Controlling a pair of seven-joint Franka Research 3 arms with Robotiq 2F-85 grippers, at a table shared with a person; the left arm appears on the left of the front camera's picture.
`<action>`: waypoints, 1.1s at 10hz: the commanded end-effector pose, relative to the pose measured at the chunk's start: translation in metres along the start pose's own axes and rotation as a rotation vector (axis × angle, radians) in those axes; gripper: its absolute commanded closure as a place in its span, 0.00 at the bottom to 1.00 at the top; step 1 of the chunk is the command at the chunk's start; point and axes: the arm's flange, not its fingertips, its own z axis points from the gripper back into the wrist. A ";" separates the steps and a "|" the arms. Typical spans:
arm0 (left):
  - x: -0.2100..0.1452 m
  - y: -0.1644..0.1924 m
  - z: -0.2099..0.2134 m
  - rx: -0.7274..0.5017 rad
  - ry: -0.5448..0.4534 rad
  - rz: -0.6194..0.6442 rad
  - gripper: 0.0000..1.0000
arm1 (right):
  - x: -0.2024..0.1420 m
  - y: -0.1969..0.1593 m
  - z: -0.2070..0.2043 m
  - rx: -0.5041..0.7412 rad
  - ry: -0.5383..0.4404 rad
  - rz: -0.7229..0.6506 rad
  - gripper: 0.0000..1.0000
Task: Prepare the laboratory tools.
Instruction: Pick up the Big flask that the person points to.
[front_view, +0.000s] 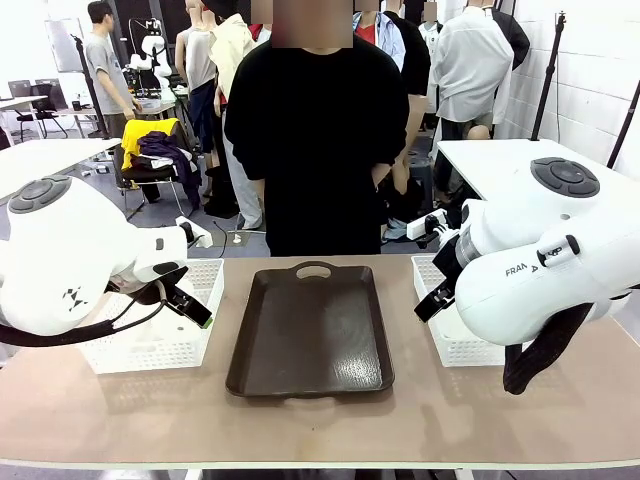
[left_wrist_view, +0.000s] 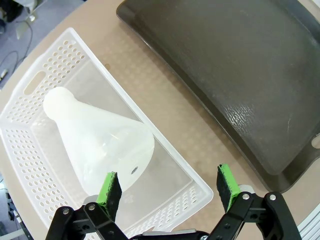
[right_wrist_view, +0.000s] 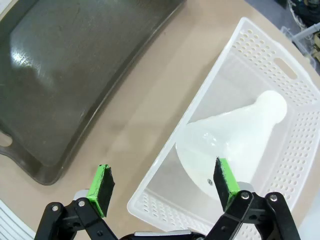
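Tray (front_view: 310, 330) dark brown, mid table (front_view: 300, 430), handle at far end. Left flask (left_wrist_view: 100, 145) on its side inside left basket (left_wrist_view: 20, 150), left of tray. Right flask (right_wrist_view: 230, 140) on its side inside right basket (right_wrist_view: 295, 125), right of tray. Left gripper (left_wrist_view: 167, 185) above left basket's tray-side rim, pads spread wide, gripping nothing. Right gripper (right_wrist_view: 162, 181) above right basket's tray-side rim, likewise wide, gripping nothing. Person (front_view: 310, 130) stands at far side.

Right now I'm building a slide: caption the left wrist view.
Open left tool over a flask lying in a basket beside the dark tray.
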 end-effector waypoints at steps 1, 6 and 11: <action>0.005 0.006 0.013 0.025 -0.037 0.010 0.00 | 0.003 -0.006 0.017 0.021 -0.025 -0.011 0.00; 0.031 0.065 0.088 -0.224 -0.114 0.174 0.00 | 0.017 -0.058 0.107 0.359 -0.041 -0.047 0.00; 0.023 0.149 0.103 -0.736 -0.109 0.426 0.00 | 0.003 -0.147 0.099 1.077 -0.064 -0.103 0.00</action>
